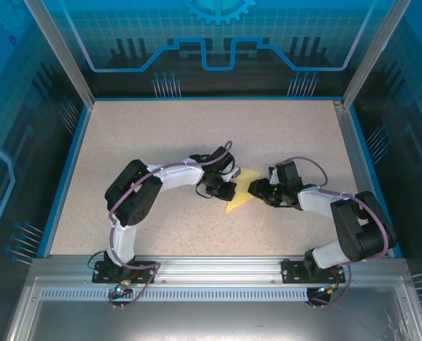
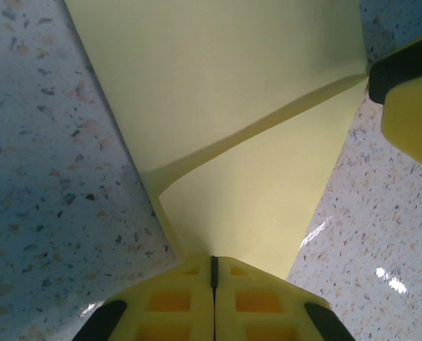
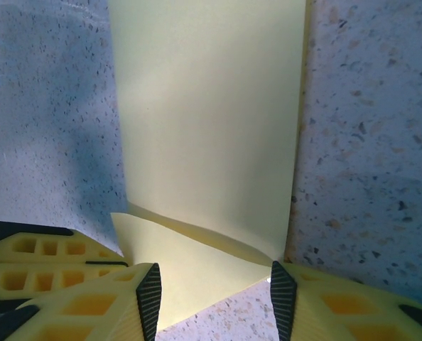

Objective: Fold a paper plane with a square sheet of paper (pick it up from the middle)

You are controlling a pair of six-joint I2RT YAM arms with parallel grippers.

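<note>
The pale yellow sheet of paper [image 1: 240,197] lies mid-table between both grippers, partly folded, with one corner flap raised over the rest. In the left wrist view the flap [image 2: 257,192] runs straight into my left gripper [image 2: 213,260], whose jaws are shut on the paper's corner. My left gripper [image 1: 222,189] is at the sheet's left edge. My right gripper [image 1: 258,190] is at its right edge. It is open, its pads [image 3: 149,295] standing either side of the flap's lower corner [image 3: 197,273] without pinching it. The flat part of the sheet [image 3: 211,106] stretches ahead.
The speckled beige tabletop [image 1: 197,135] has free room all round the paper. Blue walls and metal posts [image 1: 58,50] fence the table. One right finger [image 2: 413,121] shows at the left wrist view's right edge. The left gripper's fingers [image 3: 47,259] sit at the lower left of the right wrist view.
</note>
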